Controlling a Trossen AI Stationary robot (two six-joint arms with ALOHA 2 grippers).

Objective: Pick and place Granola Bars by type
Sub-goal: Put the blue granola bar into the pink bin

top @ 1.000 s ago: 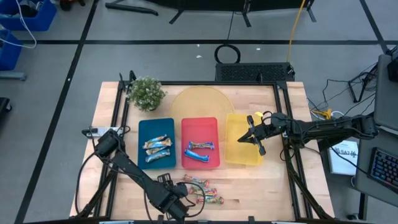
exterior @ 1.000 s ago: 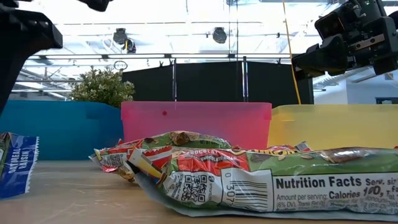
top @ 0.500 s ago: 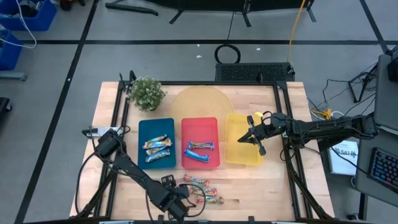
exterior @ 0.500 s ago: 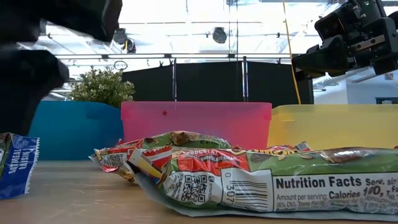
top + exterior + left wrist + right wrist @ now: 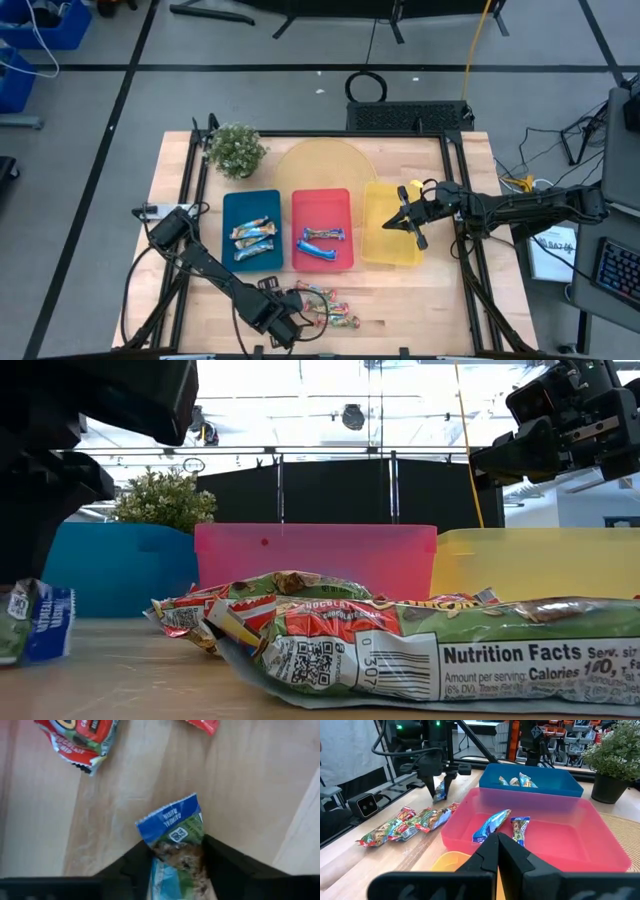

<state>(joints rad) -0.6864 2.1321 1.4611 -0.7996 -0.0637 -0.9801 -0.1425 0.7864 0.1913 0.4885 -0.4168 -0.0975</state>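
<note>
At the table's (image 5: 440, 300) front edge, my left tool (image 5: 175, 862) has come down to a blue-white bar (image 5: 176, 832), its fingers closing on it, so the bar can then travel to a tray. I keep the right tool (image 5: 498, 851) pinched shut, empty, hovering at the yellow tray (image 5: 378, 220); the left arm reaches low, tool pointing down beside the remaining bars (image 5: 325, 305).

Our left gripper (image 5: 283, 326) reaches low at the near edge of the surface, jaws closing on a blue-white bar (image 5: 175, 840). Our right gripper (image 5: 405, 222) hangs raised, jaws closed.
</note>
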